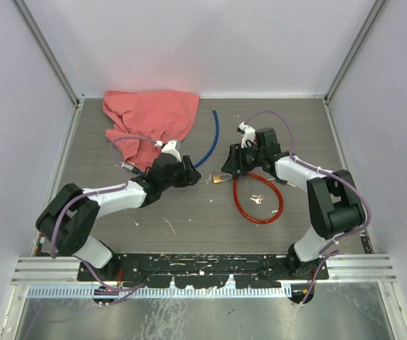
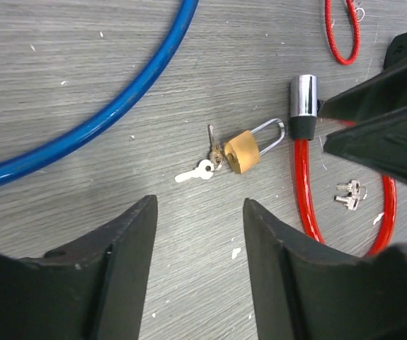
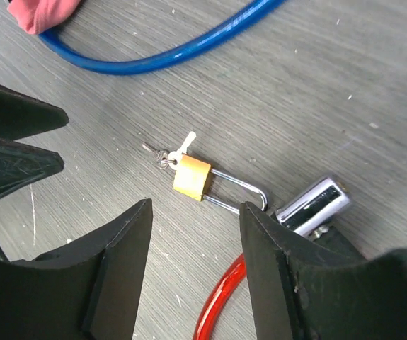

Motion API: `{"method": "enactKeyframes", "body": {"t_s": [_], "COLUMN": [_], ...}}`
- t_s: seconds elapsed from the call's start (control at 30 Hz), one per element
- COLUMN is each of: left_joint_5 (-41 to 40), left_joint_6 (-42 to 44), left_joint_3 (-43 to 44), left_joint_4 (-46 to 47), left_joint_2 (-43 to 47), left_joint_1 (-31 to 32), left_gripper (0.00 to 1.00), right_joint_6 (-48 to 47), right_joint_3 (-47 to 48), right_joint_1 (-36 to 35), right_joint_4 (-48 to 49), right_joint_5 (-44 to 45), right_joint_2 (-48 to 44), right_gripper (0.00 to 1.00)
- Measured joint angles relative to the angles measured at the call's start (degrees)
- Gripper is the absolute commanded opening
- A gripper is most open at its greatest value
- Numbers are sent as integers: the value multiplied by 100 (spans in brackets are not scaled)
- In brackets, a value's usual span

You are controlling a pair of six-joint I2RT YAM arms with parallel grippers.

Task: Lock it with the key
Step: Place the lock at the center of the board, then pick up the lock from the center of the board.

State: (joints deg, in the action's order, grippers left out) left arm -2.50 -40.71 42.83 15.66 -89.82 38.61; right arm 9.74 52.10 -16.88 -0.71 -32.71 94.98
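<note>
Brass long-shackled padlock [image 2: 242, 151], silver key [image 2: 196, 171] at its base, lies free. Left claw [image 2: 197, 205] and right claw [image 3: 195, 209] gape empty; brace body, turn key.

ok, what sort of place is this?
Probably a lab robot test cell: bare white walls, a metal frame, a mounting rail at the table edge, padlock and red cable lock as props.

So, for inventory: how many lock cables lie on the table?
2: a blue coated cable partly under the pink cloth; a red coated cable looped beside the brass padlock.
</note>
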Motion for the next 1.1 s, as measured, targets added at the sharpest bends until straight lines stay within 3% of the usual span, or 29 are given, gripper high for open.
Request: {"method": "enactKeyframes", "body": {"t_s": [0.3, 0.43, 0.73, 0.9, 1.1], "left_joint_5": [-129, -219, -162, -107, -350], "left_joint_6": [743, 1045, 2031, 2704, 3473], "left_joint_3": [-481, -566, -282, 796, 2111], "left_joint_4": [-35, -140, -804, -1875, -2975], "left_joint_2": [645, 922, 1303, 719, -361], "left_joint_1": [-17, -85, -166, -168, -177], "left_gripper": [76, 99, 98, 100, 90], "right_joint_6": [-931, -1460, -2634, -2959, -3095], "right_joint_3": [59, 114, 175, 175, 175], "right_joint_1": [0, 2, 2, 9, 13], "right_joint_4": [-343, -664, -1379, -1499, -1532], "right_joint_5": [299, 66, -636, -785, -859], "right_joint_2": [-872, -1110, -2140, -2535, -2616], "right_gripper": [56, 55, 54, 54, 53]}}
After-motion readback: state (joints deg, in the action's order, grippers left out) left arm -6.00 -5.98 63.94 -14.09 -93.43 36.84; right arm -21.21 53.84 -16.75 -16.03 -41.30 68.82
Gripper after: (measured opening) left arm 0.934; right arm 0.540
